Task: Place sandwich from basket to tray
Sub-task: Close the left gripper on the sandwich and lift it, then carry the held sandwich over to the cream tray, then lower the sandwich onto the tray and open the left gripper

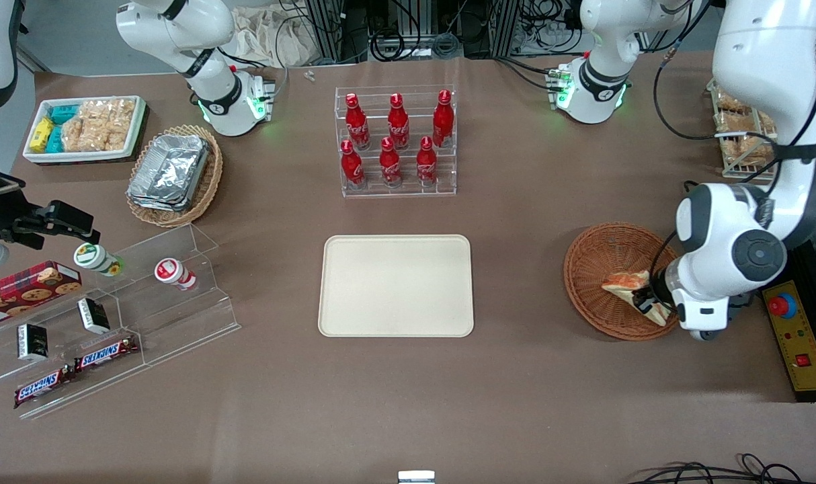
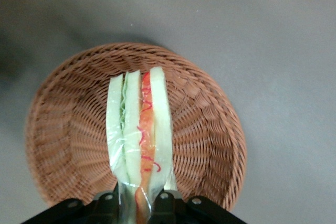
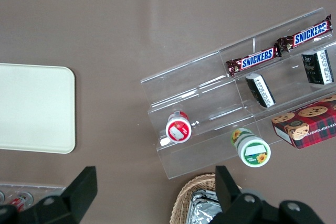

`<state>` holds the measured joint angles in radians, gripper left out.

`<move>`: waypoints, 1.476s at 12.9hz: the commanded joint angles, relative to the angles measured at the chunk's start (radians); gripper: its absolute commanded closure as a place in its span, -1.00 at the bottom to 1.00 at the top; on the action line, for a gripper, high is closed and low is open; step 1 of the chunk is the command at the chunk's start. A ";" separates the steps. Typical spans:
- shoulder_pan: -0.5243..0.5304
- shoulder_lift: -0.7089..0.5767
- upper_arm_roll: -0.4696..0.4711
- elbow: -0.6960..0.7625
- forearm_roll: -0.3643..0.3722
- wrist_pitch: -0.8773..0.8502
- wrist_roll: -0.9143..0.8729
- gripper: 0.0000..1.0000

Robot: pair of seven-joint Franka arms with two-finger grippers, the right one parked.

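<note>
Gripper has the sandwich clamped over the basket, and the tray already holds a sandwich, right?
Not quite: the tray is bare in the front view. The rest holds: the gripper has its jaws shut on the sandwich over the basket.

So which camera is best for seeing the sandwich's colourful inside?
The left wrist view: the sandwich is in the middle of it, layers edge-on, pinched in the gripper above the basket. The front view shows a small wedge. The right wrist view shows none.

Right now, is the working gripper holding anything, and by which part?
Yes. The gripper is shut on the sandwich, pinching the wedge around its middle, over the basket.
</note>
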<state>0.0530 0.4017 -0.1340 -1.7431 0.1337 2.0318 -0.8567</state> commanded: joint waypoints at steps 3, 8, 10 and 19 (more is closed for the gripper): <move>-0.056 -0.006 -0.062 0.307 0.037 -0.347 0.109 1.00; -0.056 0.000 -0.225 0.404 0.023 -0.410 0.114 1.00; -0.058 0.029 -0.306 0.398 0.026 -0.377 0.116 1.00; -0.237 0.316 -0.348 0.384 0.029 -0.061 0.053 1.00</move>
<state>-0.1783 0.6871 -0.4789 -1.3854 0.1613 1.9704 -0.7857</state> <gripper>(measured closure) 0.824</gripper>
